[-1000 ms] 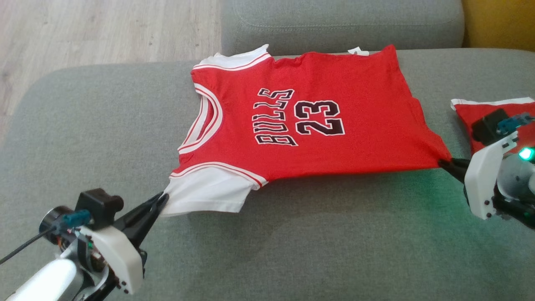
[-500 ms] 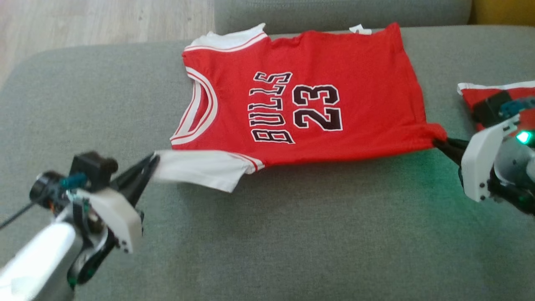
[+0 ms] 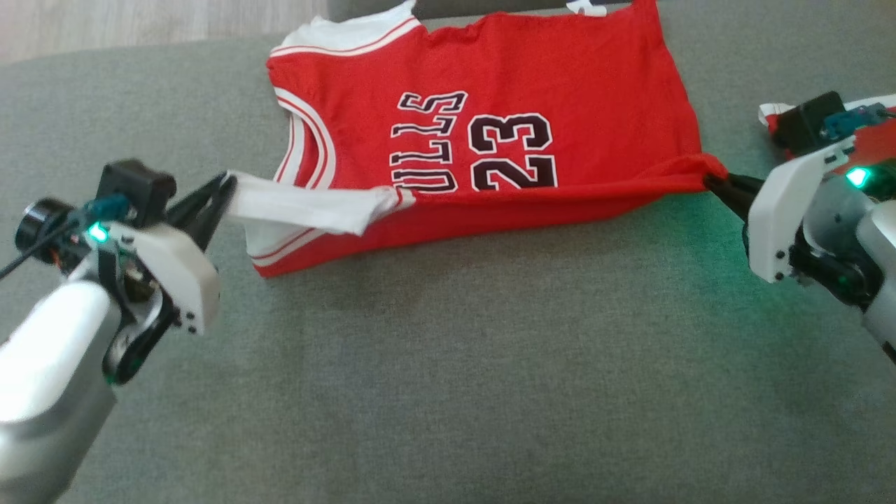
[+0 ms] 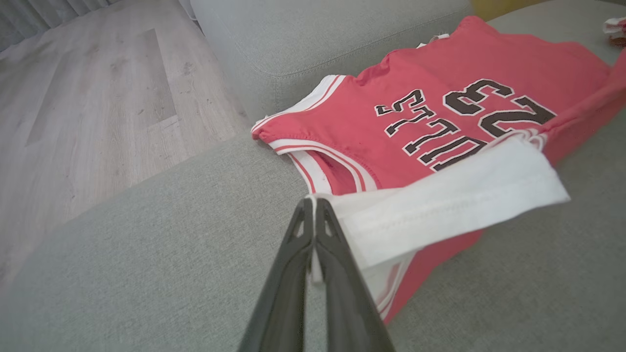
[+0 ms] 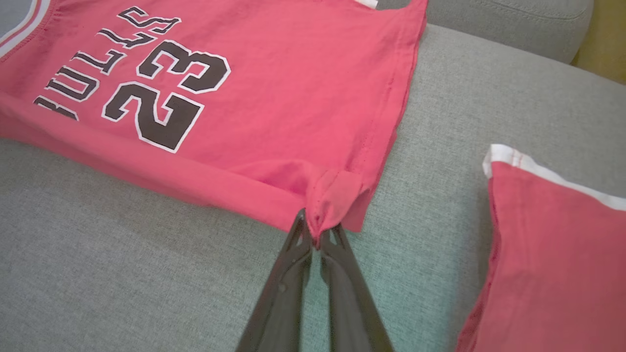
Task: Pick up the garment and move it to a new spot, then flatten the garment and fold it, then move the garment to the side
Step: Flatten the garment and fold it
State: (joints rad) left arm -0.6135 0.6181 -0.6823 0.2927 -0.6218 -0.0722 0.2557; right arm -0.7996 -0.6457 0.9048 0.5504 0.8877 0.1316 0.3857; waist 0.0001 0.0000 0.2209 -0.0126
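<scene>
Two grippers stretch red jersey (image 3: 595, 105) across grey sofa cushion (image 3: 455, 364): left gripper (image 3: 225, 185) clamped tight on white sleeve (image 3: 301, 208), right gripper (image 3: 710, 180) clamped tight on bunched hem corner (image 5: 332, 193). Near edge raised, hiding part of lettering; far half lies flat. Second red garment (image 5: 547, 244) lies apart, beside right gripper

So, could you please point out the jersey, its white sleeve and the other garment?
jersey (image 3: 602, 91): head view, red body
white sleeve (image 4: 455, 205): left wrist view, middle
other garment (image 5: 552, 254): right wrist view, red middle
</scene>
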